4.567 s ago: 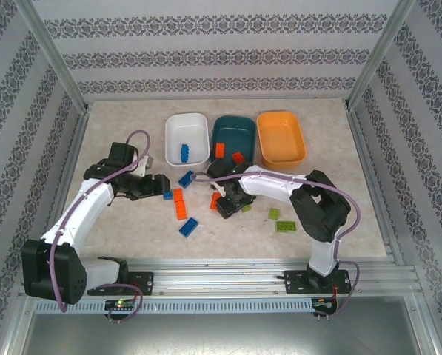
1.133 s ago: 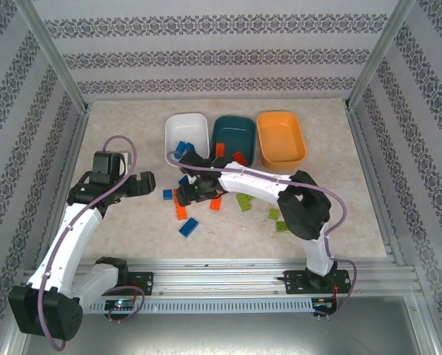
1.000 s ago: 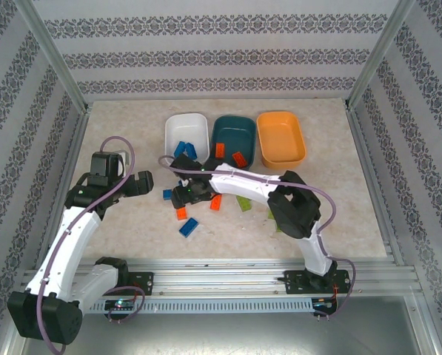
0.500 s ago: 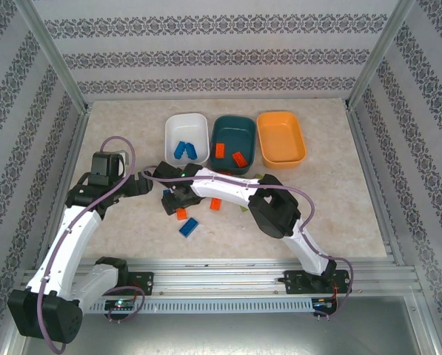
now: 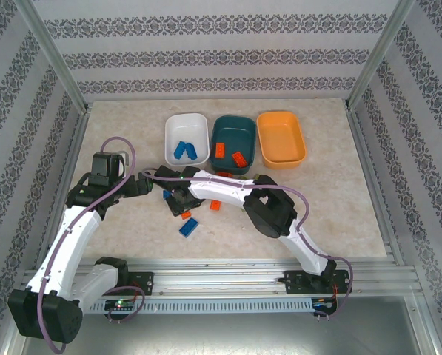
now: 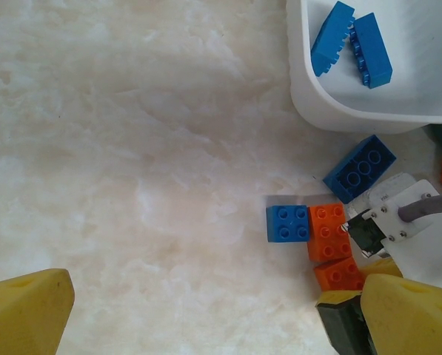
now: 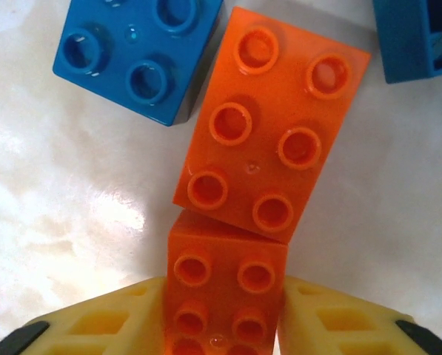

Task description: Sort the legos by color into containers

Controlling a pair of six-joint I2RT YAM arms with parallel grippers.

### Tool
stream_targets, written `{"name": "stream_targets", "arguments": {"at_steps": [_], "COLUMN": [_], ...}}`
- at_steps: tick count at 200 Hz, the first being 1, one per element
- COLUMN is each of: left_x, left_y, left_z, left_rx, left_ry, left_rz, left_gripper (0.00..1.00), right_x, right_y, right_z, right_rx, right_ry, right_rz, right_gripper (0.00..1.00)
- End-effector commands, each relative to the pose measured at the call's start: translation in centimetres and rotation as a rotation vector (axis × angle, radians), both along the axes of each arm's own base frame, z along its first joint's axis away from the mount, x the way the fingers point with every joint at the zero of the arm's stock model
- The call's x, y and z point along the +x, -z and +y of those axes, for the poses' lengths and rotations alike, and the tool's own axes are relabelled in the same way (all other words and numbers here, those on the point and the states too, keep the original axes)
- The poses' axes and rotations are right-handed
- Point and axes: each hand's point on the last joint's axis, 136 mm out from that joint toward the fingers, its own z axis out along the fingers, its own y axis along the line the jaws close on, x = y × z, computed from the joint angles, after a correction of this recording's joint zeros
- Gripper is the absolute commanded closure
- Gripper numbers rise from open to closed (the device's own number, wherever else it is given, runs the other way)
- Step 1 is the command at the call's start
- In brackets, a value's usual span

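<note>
Marbled tabletop (image 5: 339, 207) from above: white tray (image 5: 187, 129) holds two blue bricks (image 5: 180, 150); right gripper (image 5: 178, 201) sits just below it. Left wrist: left gripper (image 6: 213, 310) gapes empty, below-left of the tray. Right wrist: right gripper clenches an orange brick (image 7: 224, 292).

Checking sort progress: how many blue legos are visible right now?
5. Two blue legos in the white tray; a longer blue one just outside it; a small blue square by two orange bricks; another blue brick nearer the bases. The right arm may hide more.
</note>
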Motion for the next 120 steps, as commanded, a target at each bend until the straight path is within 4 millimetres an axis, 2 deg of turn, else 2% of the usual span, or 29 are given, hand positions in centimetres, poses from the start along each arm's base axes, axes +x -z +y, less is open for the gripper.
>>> {"name": "stream_targets", "arguments": {"at_steps": [1, 46, 95, 120], "left_x": [-0.1, -0.1, 0.0, 0.0], "left_y": [0.1, 0.1, 0.1, 0.1], "left_z": [0.4, 0.4, 0.0, -0.2], "left_rx": [-0.002, -0.002, -0.017, -0.024], "left_ry": [-0.021, -0.019, -0.003, 0.008], "left_rz": [-0.004, -0.001, 0.0, -0.001], "left_gripper": [0.0, 0.0, 0.0, 0.0], "right_x": [-0.2, 0.4, 2.4, 4.0], "right_y": [0.4, -1.6, -7.4, -10.4], "right_z": [-0.5, -1.5, -2.8, -4.2], "right_rx": [-0.015, 0.047, 0.225, 0.31], "right_ry": [0.003, 0.039, 0.093, 0.135], "right_rz": [-0.001, -0.017, -0.048, -0.063], "right_gripper": [0.64, 0.66, 0.66, 0.66]}}
